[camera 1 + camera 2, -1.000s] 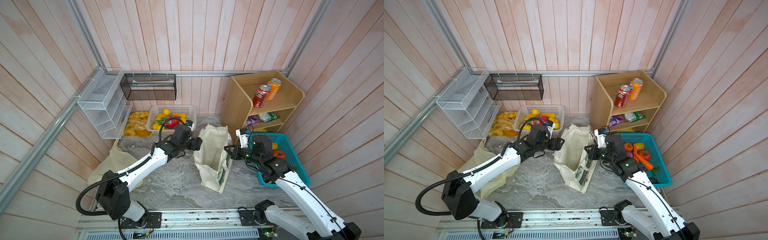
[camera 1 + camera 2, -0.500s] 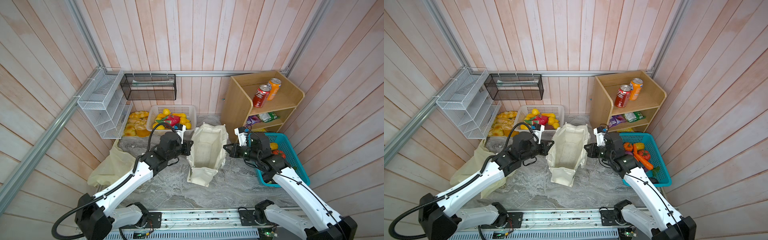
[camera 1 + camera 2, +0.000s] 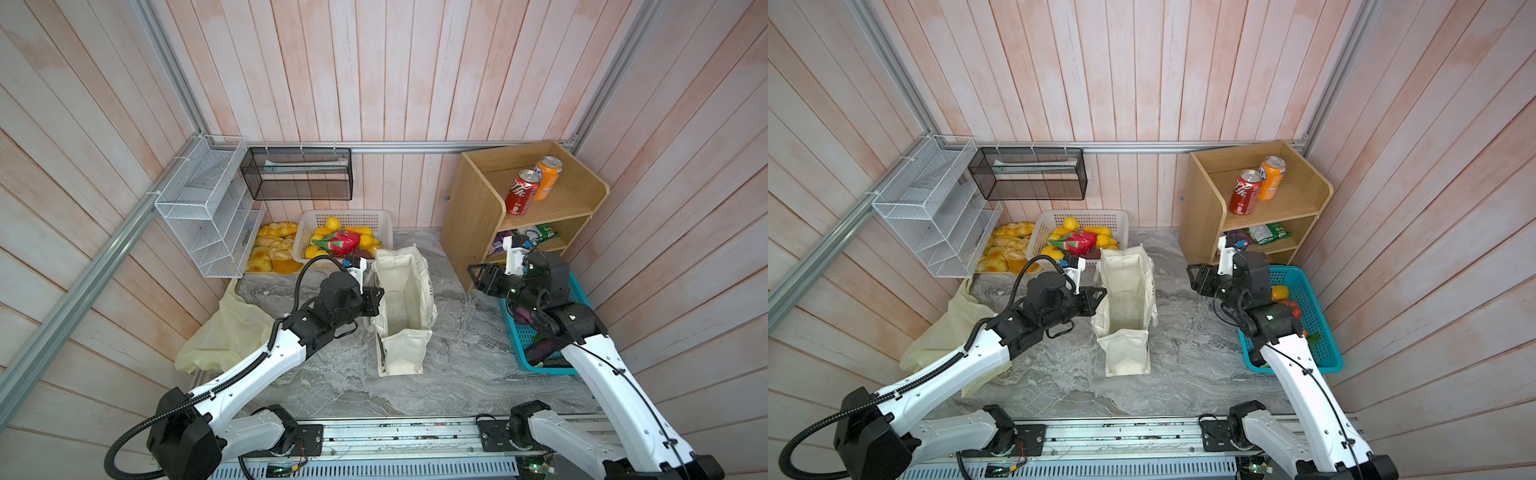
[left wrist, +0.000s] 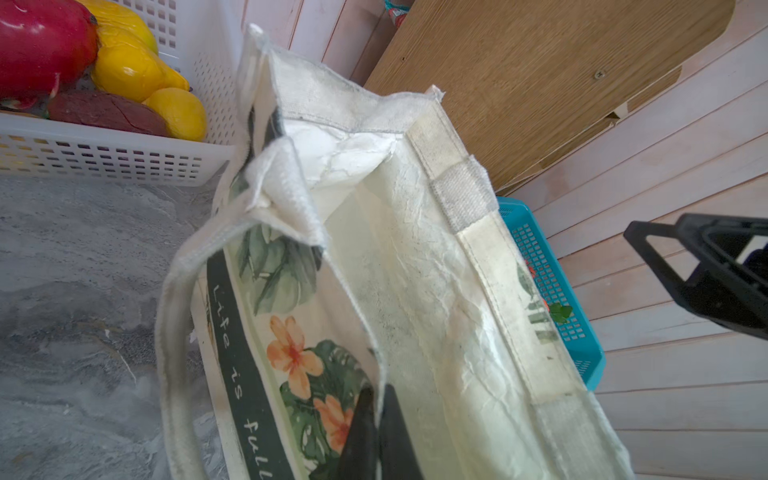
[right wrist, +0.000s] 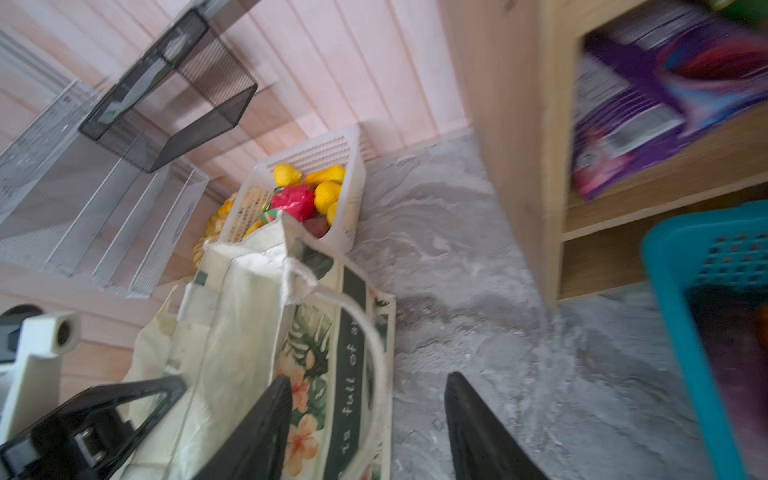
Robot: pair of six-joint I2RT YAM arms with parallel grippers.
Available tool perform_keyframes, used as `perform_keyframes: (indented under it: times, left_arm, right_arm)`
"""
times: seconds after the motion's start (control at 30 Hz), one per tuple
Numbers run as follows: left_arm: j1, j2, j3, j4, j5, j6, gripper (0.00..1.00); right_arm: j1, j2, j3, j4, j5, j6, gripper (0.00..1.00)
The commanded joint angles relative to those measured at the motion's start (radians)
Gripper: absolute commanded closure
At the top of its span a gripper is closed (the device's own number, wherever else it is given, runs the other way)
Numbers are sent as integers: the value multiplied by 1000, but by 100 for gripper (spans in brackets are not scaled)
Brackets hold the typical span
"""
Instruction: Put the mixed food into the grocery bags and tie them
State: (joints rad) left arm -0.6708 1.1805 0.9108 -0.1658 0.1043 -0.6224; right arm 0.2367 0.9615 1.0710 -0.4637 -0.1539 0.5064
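1. Left gripper (image 3: 375,300) clamps shut on the rim of the open canvas tote (image 3: 405,299), upright on the tabletop (image 3: 457,365).
2. Right gripper (image 3: 1192,279) gapes empty, apart from the tote's opposite side.
3. Red cola can (image 3: 522,198) and purple snack packet (image 5: 648,108) sit on the shelf (image 3: 469,216) beyond the right gripper.

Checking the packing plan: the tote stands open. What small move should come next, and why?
Probably reach the right gripper toward the purple snack packet on the wooden shelf. The left gripper is shut on the rim of the canvas tote, holding it open; the tote looks empty, and the right jaws stand open, empty, near that shelf.
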Motion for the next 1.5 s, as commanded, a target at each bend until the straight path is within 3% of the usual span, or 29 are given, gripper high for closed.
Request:
perform_keyframes:
  times: [0.0, 0.4, 0.63, 0.83, 0.93, 1.1, 1.3, 1.47]
  left_arm:
    - [-15, -40, -26, 46, 19, -19, 100]
    - [-16, -80, -70, 73, 56, -26, 100]
    - [-24, -80, -63, 92, 106, -40, 100]
    - [-30, -70, -48, 81, 111, -33, 100]
    - [-33, -67, -45, 80, 111, -36, 100]
    - [-36, -63, -40, 81, 115, -43, 100]
    - [-42, -57, -30, 70, 115, -45, 100]
    - [-49, -55, -29, 69, 109, -46, 100]
  right_arm:
    - [-66, -5, -6, -36, 111, -12, 35]
    - [-92, 178, -36, 279, 156, -122, 35]
    - [-94, 334, 33, 373, 198, -156, 44]
    - [-94, 458, 119, 392, 183, -152, 70]
    - [-94, 509, 162, 395, 166, -147, 76]
    - [-94, 593, 238, 394, 130, -121, 94]
    - [-92, 685, 344, 362, 45, -109, 89]
    - [-89, 609, 341, 269, -48, -121, 50]
